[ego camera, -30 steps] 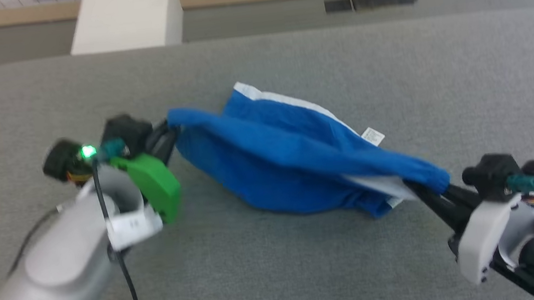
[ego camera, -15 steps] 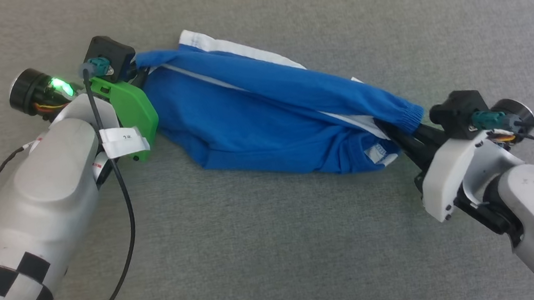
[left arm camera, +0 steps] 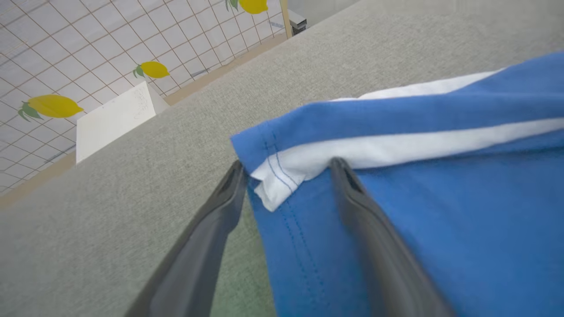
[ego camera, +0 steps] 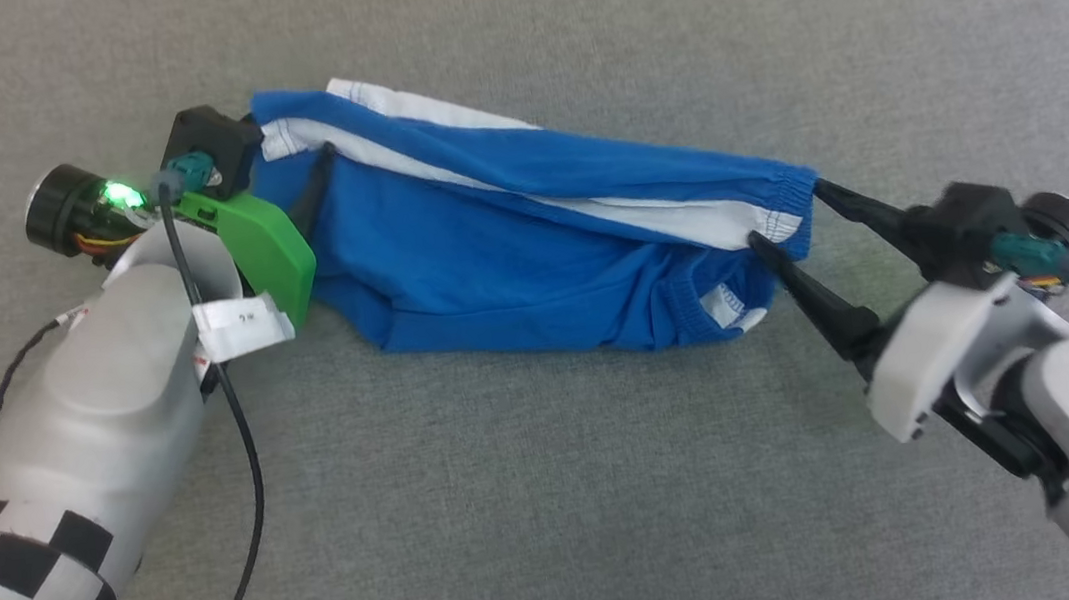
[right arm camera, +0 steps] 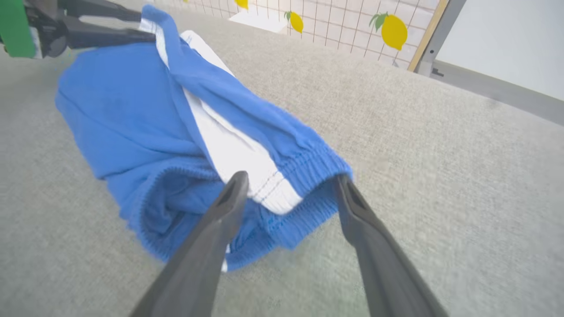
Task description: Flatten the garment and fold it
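The garment (ego camera: 507, 233) is royal blue with white trim bands and lies bunched lengthwise on the grey padded surface (ego camera: 557, 499). My left gripper (ego camera: 292, 157) is open at its left end. In the left wrist view the left gripper (left arm camera: 287, 164) straddles the white-banded corner of the garment (left arm camera: 440, 211) without pinching it. My right gripper (ego camera: 786, 214) is open at the elastic right end. In the right wrist view the right gripper (right arm camera: 291, 177) has its fingertips on either side of the gathered hem of the garment (right arm camera: 123, 105). Lettering and number are hidden.
Grey padded surface stretches all around the garment, with wide room in front (ego camera: 522, 543). Beyond its far edge stand a white box (left arm camera: 114, 119) and a tiled wall with lemon pictures (right arm camera: 394, 31). A cable (ego camera: 244, 444) hangs from my left forearm.
Both grippers have opened and let go of the garment's ends. The cloth has dropped slack onto the surface. The head camera tilted down between the first two frames.
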